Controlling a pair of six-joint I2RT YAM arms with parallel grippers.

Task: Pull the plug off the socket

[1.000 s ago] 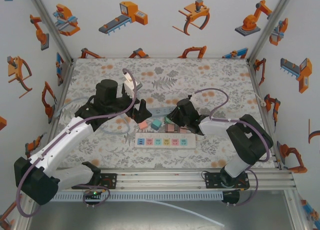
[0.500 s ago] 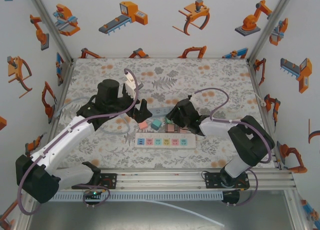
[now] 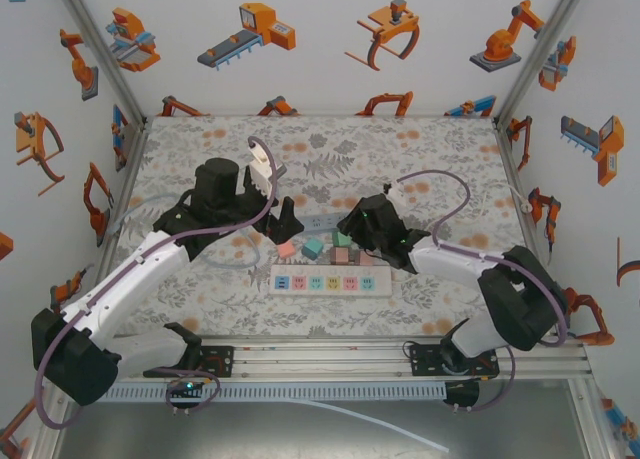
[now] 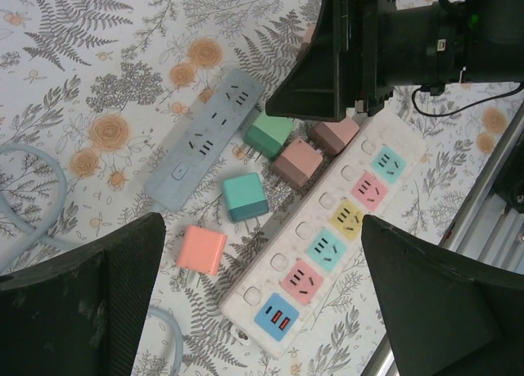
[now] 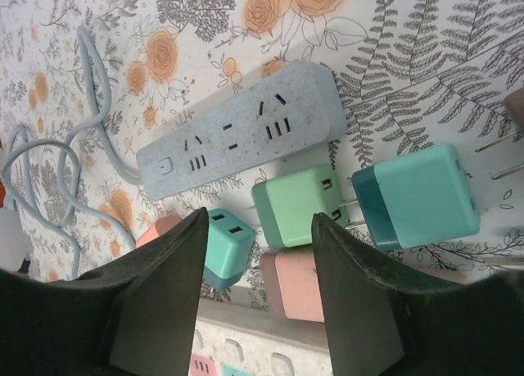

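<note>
Plugs (image 4: 244,197) lie between the small strip (image 4: 205,138) and the long strip (image 4: 326,249).

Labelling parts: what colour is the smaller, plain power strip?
The smaller power strip is pale blue-grey; clearest in the right wrist view.

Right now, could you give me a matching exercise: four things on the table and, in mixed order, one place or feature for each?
1 grey-blue strip
2 white strip
3 salmon plug
4 green plug

a between the fingers of the right gripper
b leftmost loose plug from above
c row of coloured sockets
d pale cable at one end

Pairs: 1-d, 2-c, 3-b, 4-a
</note>
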